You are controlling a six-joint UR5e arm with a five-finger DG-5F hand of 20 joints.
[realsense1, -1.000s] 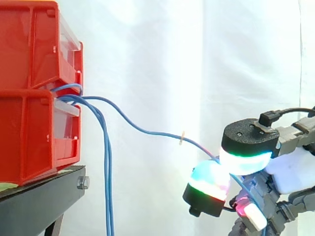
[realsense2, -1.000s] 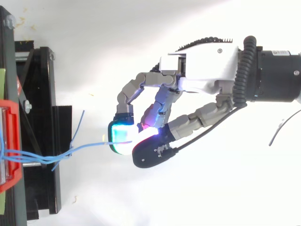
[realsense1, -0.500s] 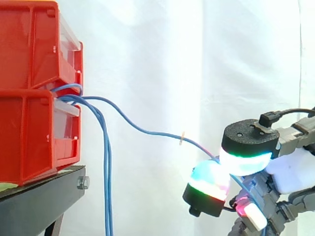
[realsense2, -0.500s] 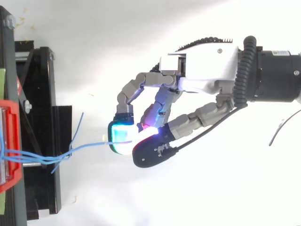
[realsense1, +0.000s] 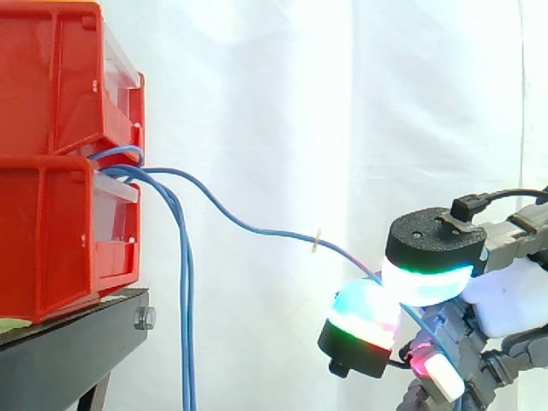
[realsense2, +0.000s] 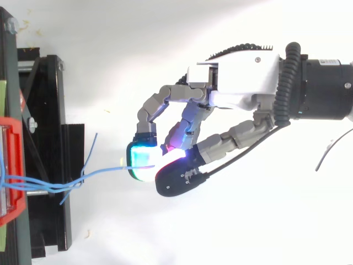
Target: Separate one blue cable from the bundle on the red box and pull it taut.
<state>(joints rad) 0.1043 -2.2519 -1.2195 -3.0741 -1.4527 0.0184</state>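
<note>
Pinches one blue cable [realsense1: 257, 228] between the curled, glowing fingertips [realsense1: 425, 278] of the hand [realsense2: 237, 83], well to the right of the red box [realsense1: 51, 231]. Sits just where it was a second ago: no retreat, no change of grip. Leaves the cable dropping from the box front in a sagging arc to the pads, a small tan tie [realsense1: 317, 241] partway along, so not yet taut. Sways only in the bundle [realsense1: 184, 300] hanging beside the black stand [realsense1: 68, 342], lower ends drifting slightly toward it. Suggests separation done and the pull paused; calls for more travel away from the box.
</note>
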